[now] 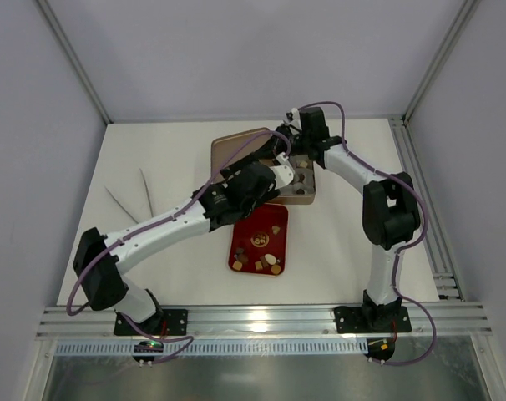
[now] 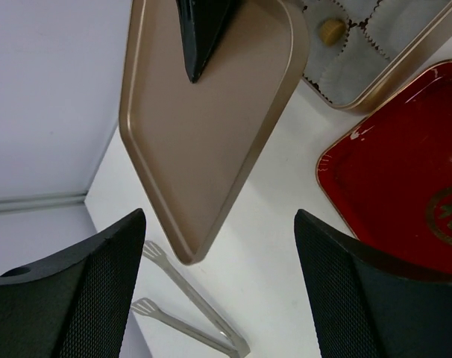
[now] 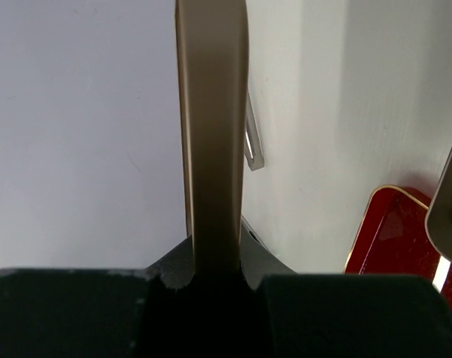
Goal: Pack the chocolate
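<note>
– Starting with the chocolate [image 1: 274,267]: where is it?
– Mostly loose on the red tray [image 1: 264,219], mid-counter, on the near side. A few pieces already sit in the paper cups [image 2: 405,26] of the gold box [image 1: 311,198] just beyond the tray. One tan one shows in a cup in the left wrist view.
– So part packed?
– My read, yes. Several are left on the tray, so more transfers to go.
– Lid?
– The gold lid [image 1: 236,150] is off the box, just to its left. The right claw [image 3: 215,280] is clamped on its rim, and the right wrist view shows the lid edge-on, running straight out between the fingers. Can't tell if the far end rests on the counter [image 2: 286,186] or hangs.
– Why hold it?
– A guess: either parked aside so the box stays open for loading, or being readied to close it. Frames don't settle which.
– Left claw?
– The left claw [image 2: 220,224] is spread wide with nothing between the fingers. It hangs over the lid's near corner and the bare counter between lid and tray. It looks apart from the lid.
– Reason?
– Probably free to fetch a piece or steady the lid.
– Extras?
– Tongs [image 2: 189,298] lie on the counter past the lid corner, well apart from the tray, untouched.
</note>
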